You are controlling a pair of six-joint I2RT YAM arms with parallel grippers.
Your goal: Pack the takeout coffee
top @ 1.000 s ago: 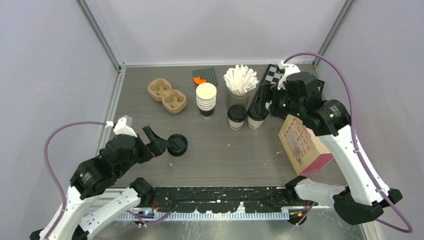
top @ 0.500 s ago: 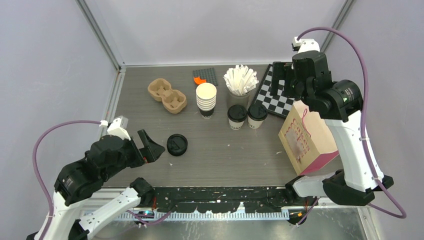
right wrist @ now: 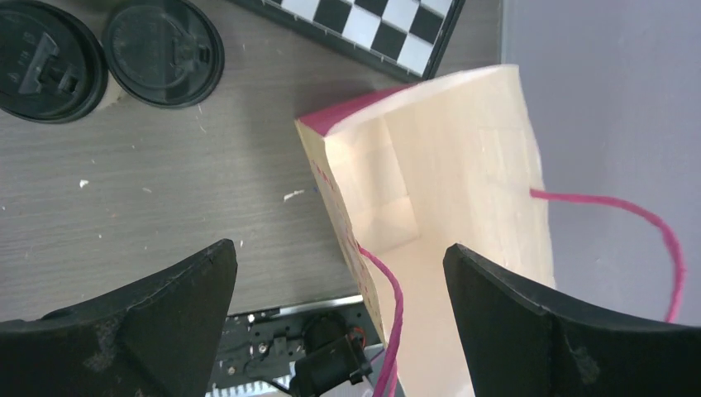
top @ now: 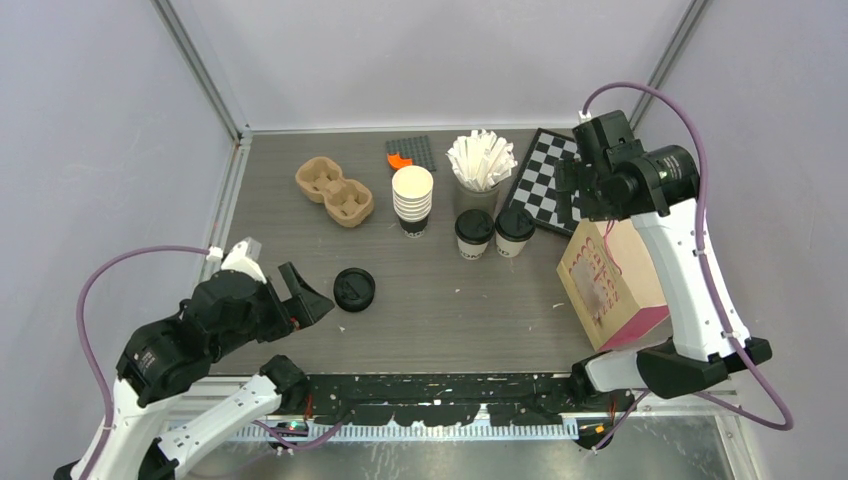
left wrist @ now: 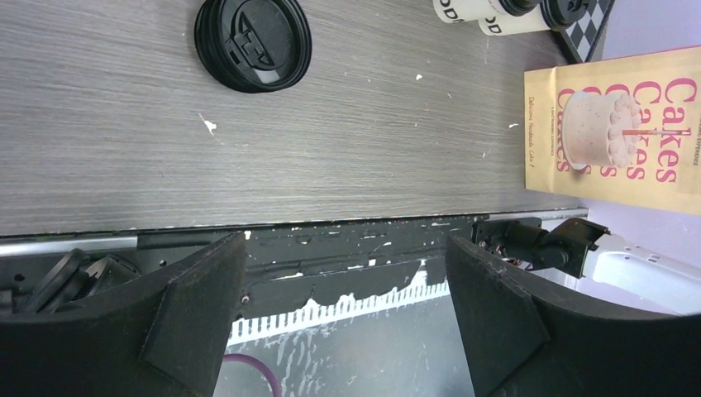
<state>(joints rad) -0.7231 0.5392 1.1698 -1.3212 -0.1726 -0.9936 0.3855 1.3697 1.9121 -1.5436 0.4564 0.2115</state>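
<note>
Paper-walled, light and easily crushed, the takeout coffee (top: 474,236) stands mid-table and likely wants a gentle hold on the cup wall below the lid. The left fingers (left wrist: 190,314) gape empty, well apart from it. The right fingers (right wrist: 149,314), equally wide, hang over the open bag (right wrist: 446,165) nearby.

Grey wood-grain table (top: 450,315): two lidded cups (top: 473,233) (top: 514,230), cup stack (top: 412,200), carrier (top: 334,191), loose lid (top: 354,289), checkerboard (top: 545,185), bag (top: 612,283).

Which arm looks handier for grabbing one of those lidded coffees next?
Probably the right. The right gripper, open, hangs above the paper bag, close to the two lidded cups; the left gripper sits by the loose lids, farther off.
</note>
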